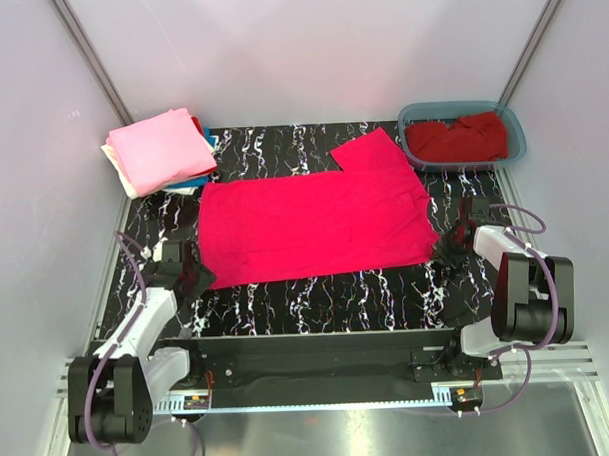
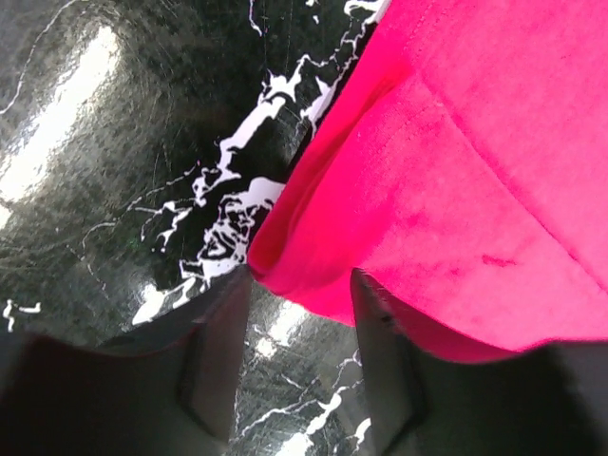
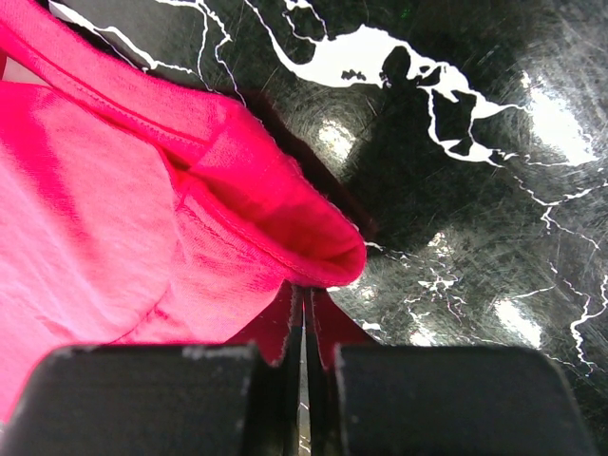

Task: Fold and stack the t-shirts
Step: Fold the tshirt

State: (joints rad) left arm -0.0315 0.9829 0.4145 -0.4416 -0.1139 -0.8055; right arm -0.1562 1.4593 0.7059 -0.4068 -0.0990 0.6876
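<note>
A bright pinkish-red t-shirt (image 1: 319,222) lies spread flat across the middle of the table, one sleeve pointing to the back. My left gripper (image 1: 193,275) is at its near-left corner. In the left wrist view the left gripper (image 2: 299,282) is open, and the shirt's corner (image 2: 285,256) lies just at its fingertips. My right gripper (image 1: 449,247) is at the near-right corner. In the right wrist view the right gripper (image 3: 304,290) is shut on the folded hem (image 3: 304,242). A folded stack (image 1: 162,150), light pink on top, sits at the back left.
A teal tub (image 1: 511,121) at the back right holds darker red shirts (image 1: 456,138). White walls close in the back and both sides. Bare black marbled table (image 1: 327,302) shows in front of the shirt.
</note>
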